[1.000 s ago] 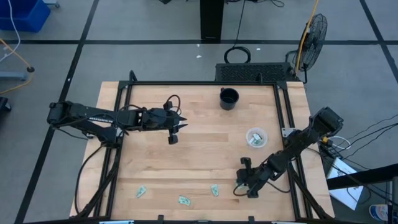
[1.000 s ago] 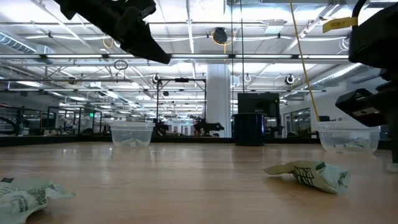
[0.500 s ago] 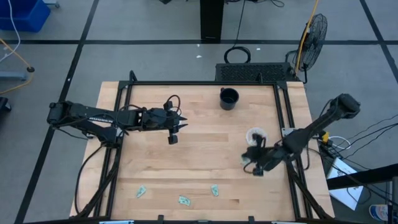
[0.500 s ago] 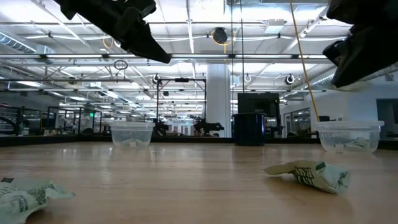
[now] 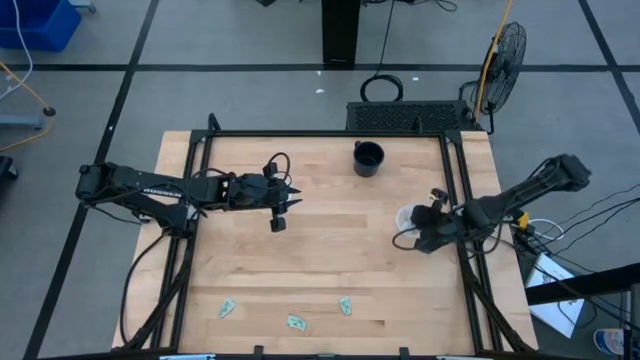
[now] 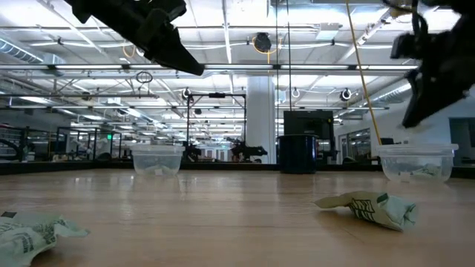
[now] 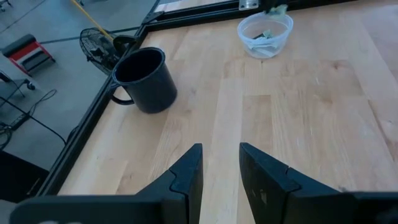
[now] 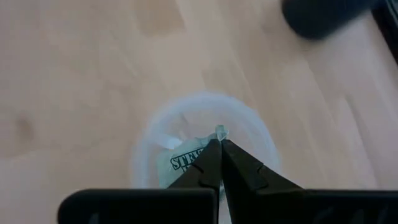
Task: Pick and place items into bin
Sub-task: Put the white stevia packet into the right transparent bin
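Step in hand, judged from the layout: delivery of one of the items to the bin. Right pincer positioned directly above the clear bin at the right side of the tabletop, fingers pressed nearly together around a small pale scrap of wrapped item at the tips. Gripping that piece, by all appearance. Next move calls for parting the fingers while centred over the bin mouth, low enough to prevent the light wrapper drifting past the rim, followed by a lift clear and a return for the remaining pieces.

Left pincer idle above the left-centre of the tabletop, fingers slightly parted, holding nothing.

Remaining items: three on the front strip of the tabletop, namely item one, item two and item three. At least one printed wrapper already inside the bin.

View differences:
- Right wrist view: confirmation of the scrap at the fingertips and the alignment over the bin.
- High view: sole count and spacing of loose items; dark mug near the back edge.
- Low view: height of the right arm above the bin rim; a second clear cup far left.
- Left wrist view: bin and mug well apart.
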Available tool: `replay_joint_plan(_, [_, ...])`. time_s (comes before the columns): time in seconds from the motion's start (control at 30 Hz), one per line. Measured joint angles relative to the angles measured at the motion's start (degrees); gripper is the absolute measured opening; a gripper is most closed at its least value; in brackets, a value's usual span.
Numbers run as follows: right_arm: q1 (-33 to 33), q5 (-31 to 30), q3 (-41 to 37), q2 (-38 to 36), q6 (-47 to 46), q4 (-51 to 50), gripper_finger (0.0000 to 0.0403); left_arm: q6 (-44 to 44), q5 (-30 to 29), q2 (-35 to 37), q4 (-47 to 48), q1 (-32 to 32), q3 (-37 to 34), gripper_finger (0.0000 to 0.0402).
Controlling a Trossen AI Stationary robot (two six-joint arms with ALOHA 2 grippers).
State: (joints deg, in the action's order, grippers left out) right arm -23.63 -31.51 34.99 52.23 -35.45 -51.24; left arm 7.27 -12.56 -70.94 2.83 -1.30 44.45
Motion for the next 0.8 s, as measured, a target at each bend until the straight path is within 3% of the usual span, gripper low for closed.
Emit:
replay_joint_plan(0.17, [4.0,0.0,-4.8,0.0,-4.4,2.4,0.0,-0.2,0.0,0.0,0.0,0.0,0.0,0.0111])
replay_joint_plan(0.27, [6.0,0.7,-6.2,0.0,-2.2,5.5,0.0,-0.2,0.0,0.0,0.0,0.0,0.0,0.0111])
replay_joint_plan(0.47, [10.0,10.7,-8.5,0.0,4.5,11.4,0.0,-1.6,0.0,0.0,0.0,0.0,0.0,0.0111])
replay_joint_plan(0.8, [13.6,10.6,-12.1,0.0,9.7,18.3,0.0044,-1.6,0.0,0.0,0.0,0.0,0.0,0.0111])
